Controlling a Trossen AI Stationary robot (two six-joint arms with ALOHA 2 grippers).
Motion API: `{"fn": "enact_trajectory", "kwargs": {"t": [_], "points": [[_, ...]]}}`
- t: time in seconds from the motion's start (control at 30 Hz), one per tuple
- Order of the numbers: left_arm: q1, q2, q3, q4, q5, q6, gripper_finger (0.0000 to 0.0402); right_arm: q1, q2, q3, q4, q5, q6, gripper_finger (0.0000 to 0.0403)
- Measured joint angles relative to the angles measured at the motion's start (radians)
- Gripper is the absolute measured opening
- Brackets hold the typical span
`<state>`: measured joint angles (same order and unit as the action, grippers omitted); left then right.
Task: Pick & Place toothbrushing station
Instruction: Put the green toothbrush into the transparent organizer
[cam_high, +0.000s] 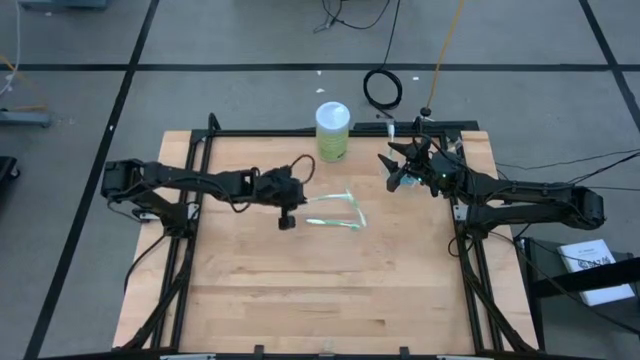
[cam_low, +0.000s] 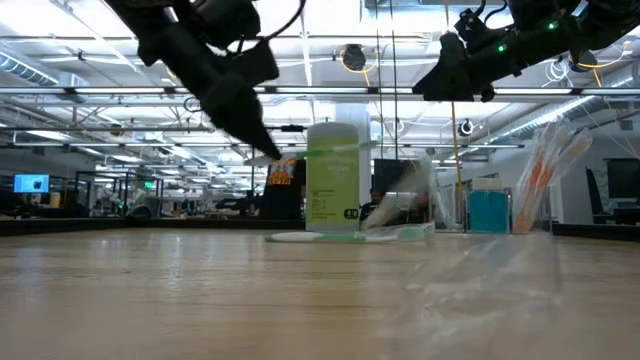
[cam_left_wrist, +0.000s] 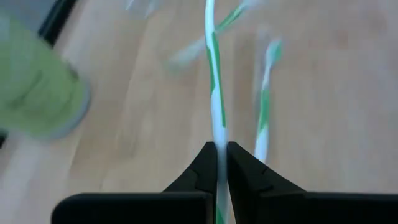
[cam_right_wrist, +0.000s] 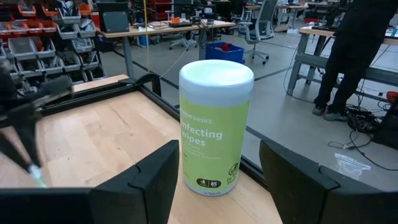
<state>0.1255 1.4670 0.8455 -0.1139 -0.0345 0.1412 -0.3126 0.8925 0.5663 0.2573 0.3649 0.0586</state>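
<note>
I've got the left gripper (cam_left_wrist: 221, 152) pinched tight on a green-white toothbrush (cam_left_wrist: 215, 93), the thin handle running straight out from between the two dark fingers (cam_left_wrist: 200, 168). From overhead, that left gripper (cam_high: 287, 220) hangs over the middle of the wooden table (cam_high: 300, 310), and the other green-white toothbrushes (cam_high: 335, 222) lie just beyond its tips, toward the right arm's side. In my left wrist camera a second green-white brush (cam_left_wrist: 264, 106) lies on the wood right beside the one I'm holding, near it but not touching as far as I can tell. More brush ends show farther ahead of the claw, too blurred to sort out.

The lime-green wipes canister (cam_high: 332, 131) stands upright at the far edge of the table, off ahead of the left claw and to its side; it shows as a green blur (cam_left_wrist: 37, 87) in that wrist camera.

My right gripper (cam_right_wrist: 214, 180) stands wide, nothing between its fingers, raised near the far right corner of the table (cam_high: 405, 168). The canister (cam_right_wrist: 216, 124) sits directly ahead of it, framed by the spread fingers, label reading "wipes".

At table height, the canister (cam_low: 333, 178) stands centre, with the brushes (cam_low: 345, 236) flat on the wood at its foot. A person (cam_right_wrist: 354, 56) in dark clothes stands in the room behind.
</note>
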Motion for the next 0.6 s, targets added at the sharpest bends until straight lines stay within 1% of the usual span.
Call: {"fn": "enact_trajectory", "kwargs": {"t": [0.03, 0.07, 0.13, 0.17, 0.2, 0.27, 0.4, 0.47, 0.53, 0.6], "points": [[-0.009, 0.0, 0.0, -0.027, -0.007, -0.008, 0.0015, 0.0, 0.0, 0.0, 0.001, 0.0, -0.002, 0.0215], [-0.018, 0.0, -0.001, -0.04, 0.033, -0.012, 0.0015, 0.0, 0.0, 0.0, 0.004, 0.0, -0.007, 0.0215], [-0.034, 0.001, -0.002, -0.005, 0.199, 0.007, 0.0015, 0.0, 0.0, 0.0, 0.009, 0.0, -0.017, 0.0215], [-0.045, 0.001, -0.002, 0.033, 0.247, 0.022, 0.0015, 0.0, 0.0, 0.0, 0.01, 0.0, -0.018, 0.0215], [-0.058, 0.0, -0.002, 0.068, 0.251, 0.037, 0.0015, 0.0, 0.0, 0.0, 0.011, 0.0, -0.018, 0.0215], [-0.073, 0.0, -0.002, 0.12, 0.227, 0.069, 0.0015, 0.0, 0.0, 0.0, 0.013, -0.001, -0.018, 0.0215], [-0.069, 0.0, -0.001, 0.253, 0.222, 0.136, 0.0015, 0.0, 0.0, 0.0, 0.013, -0.024, -0.002, 0.0215], [-0.051, 0.0, -0.001, 0.316, 0.255, 0.165, 0.0015, 0.0, 0.0, 0.0, 0.008, -0.067, -0.003, 0.0215], [-0.019, 0.0, -0.001, 0.371, 0.311, 0.176, 0.0015, 0.0, 0.0, 0.0, -0.012, -0.13, -0.02, 0.0215], [0.02, 0.0, -0.017, 0.468, 0.363, 0.177, 0.0015, 0.0, 0.007, 0.0, -0.029, -0.189, -0.043, 0.0215]]}}
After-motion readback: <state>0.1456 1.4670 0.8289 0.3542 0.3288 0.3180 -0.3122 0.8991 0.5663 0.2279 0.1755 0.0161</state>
